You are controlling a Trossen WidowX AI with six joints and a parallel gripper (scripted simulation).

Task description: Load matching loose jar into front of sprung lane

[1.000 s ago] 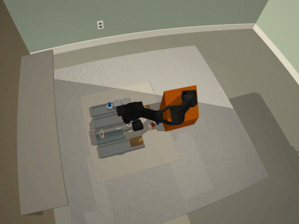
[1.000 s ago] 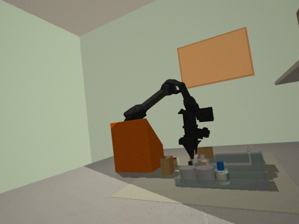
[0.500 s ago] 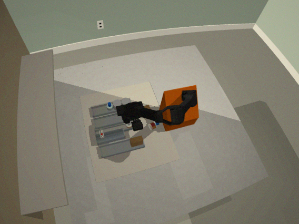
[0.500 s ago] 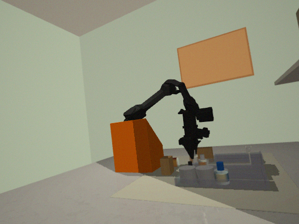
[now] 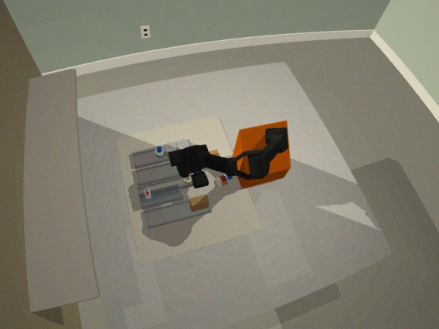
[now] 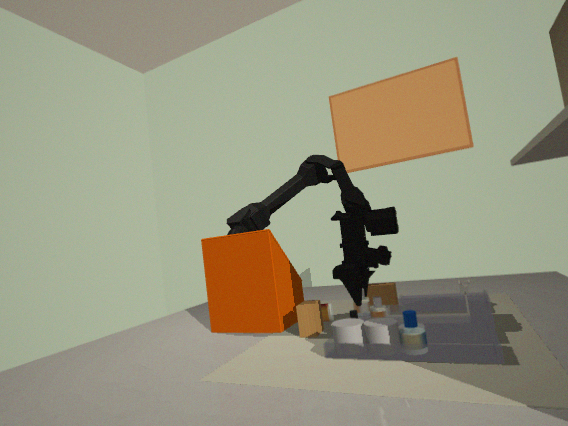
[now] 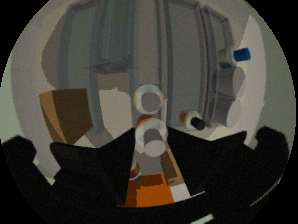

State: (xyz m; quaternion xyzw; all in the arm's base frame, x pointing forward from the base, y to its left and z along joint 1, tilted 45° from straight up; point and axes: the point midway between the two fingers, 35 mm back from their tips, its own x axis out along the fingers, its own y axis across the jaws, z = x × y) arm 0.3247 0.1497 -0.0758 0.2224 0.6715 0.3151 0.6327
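Observation:
My gripper [image 6: 359, 303] [image 7: 150, 130] points down and is shut on a jar [image 7: 151, 136] with a pale round shoulder and a grey cap. An orange patch shows beside it. A similar jar [image 7: 149, 99] with a grey cap stands just beyond it, in line, by the front part of the lane rack [image 7: 182, 45]. In the wrist view the two jars look nearly in contact; whether they touch, I cannot tell. The held jar's base is hidden, so its height above the floor is unclear. I cannot make out the pusher plate or front stop. The arm covers much of this in the top view.
A black-capped jar [image 7: 190, 119] stands to the right. Two grey cylinders [image 6: 348, 333] [image 6: 381, 332] and a blue-capped jar [image 5: 159, 152] [image 6: 413, 339] stand in the outer lane. A wooden block [image 5: 199, 203] [image 7: 75, 112] is on the other side. A red-labelled jar [image 5: 222, 180] lies near the orange base [image 5: 264, 158].

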